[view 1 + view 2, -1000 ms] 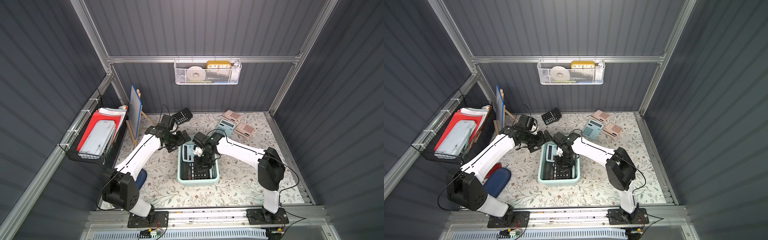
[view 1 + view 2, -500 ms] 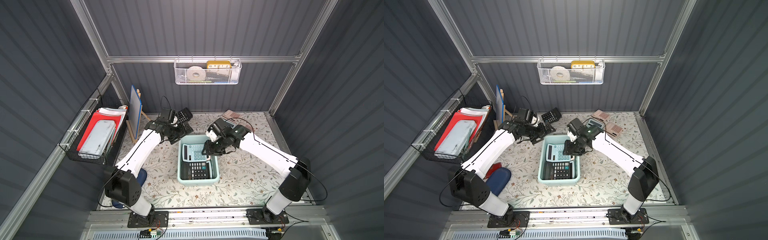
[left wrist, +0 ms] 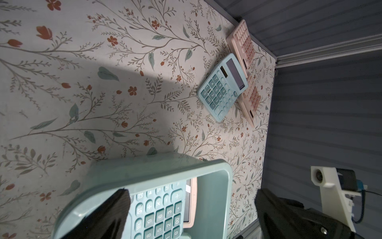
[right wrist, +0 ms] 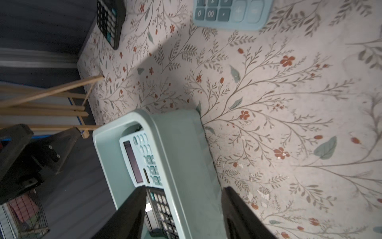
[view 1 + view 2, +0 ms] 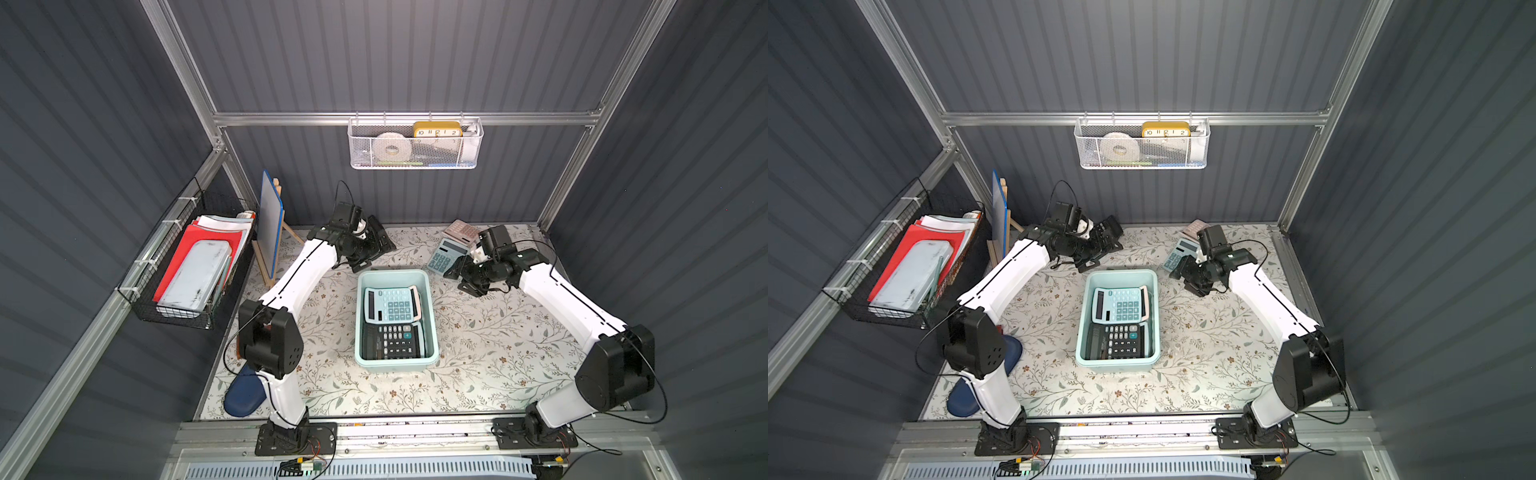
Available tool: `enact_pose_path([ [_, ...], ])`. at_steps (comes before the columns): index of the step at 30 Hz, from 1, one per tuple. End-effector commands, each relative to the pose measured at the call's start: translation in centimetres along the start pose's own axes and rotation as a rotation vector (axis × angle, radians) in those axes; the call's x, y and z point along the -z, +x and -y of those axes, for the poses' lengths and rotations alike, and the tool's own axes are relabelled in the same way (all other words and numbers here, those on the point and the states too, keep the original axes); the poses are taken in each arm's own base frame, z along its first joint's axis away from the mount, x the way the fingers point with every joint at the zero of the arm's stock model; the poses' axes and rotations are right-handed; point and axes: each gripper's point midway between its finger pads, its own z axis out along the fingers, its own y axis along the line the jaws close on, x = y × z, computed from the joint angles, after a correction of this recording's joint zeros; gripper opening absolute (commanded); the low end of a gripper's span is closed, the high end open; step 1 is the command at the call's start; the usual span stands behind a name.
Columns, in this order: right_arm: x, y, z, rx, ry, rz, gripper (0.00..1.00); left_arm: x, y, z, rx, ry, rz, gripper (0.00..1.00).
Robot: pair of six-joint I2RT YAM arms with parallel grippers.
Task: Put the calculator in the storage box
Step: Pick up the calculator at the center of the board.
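The pale blue calculator (image 5: 390, 304) lies flat in the far half of the storage box (image 5: 395, 365), overlapping a black calculator (image 5: 392, 341) in the near half. The left gripper (image 5: 371, 252) and right gripper (image 5: 462, 281) hang spread and empty near the box's far corners. Another blue calculator (image 5: 445, 257) lies on the worktop (image 5: 478, 353). The white wall basket (image 5: 361, 154) holds a tape roll (image 5: 388, 145) and a yellow clock (image 5: 437, 129).

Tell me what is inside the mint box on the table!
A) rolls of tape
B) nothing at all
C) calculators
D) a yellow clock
C: the storage box holds a light blue calculator at its far end and a black calculator at its near end.
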Motion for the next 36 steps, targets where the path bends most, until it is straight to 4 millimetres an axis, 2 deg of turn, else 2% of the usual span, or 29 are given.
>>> enact_pose_path([
  [1, -0.1, -2.2, -0.3, -0.123, -0.080, 0.043, 0.66, -0.1, -0.9, 0.5, -0.029, 0.027, -0.011, 1.00],
  [8, -1.4, -5.7, 1.8, -0.285, -0.107, 0.107, 0.77, -1.0, -2.0, -0.8, -0.022, 0.008, -0.018, 1.00],
  [19, -4.0, -11.7, 6.1, -0.575, -0.167, 0.253, 0.99, -1.6, -5.2, -3.3, 0.031, 0.015, -0.001, 0.99],
  [25, -5.4, -14.9, 8.2, -0.706, -0.231, 0.360, 0.99, -1.6, -6.0, -4.3, 0.074, 0.051, -0.014, 0.99],
  [29, -6.7, -16.4, 10.0, -0.797, -0.256, 0.399, 0.98, -1.4, -6.3, -4.7, 0.086, 0.056, -0.011, 0.99],
  [36, -8.5, -18.1, 12.9, -0.907, -0.270, 0.475, 0.84, -0.6, -6.1, -5.4, 0.105, 0.043, -0.004, 0.99],
])
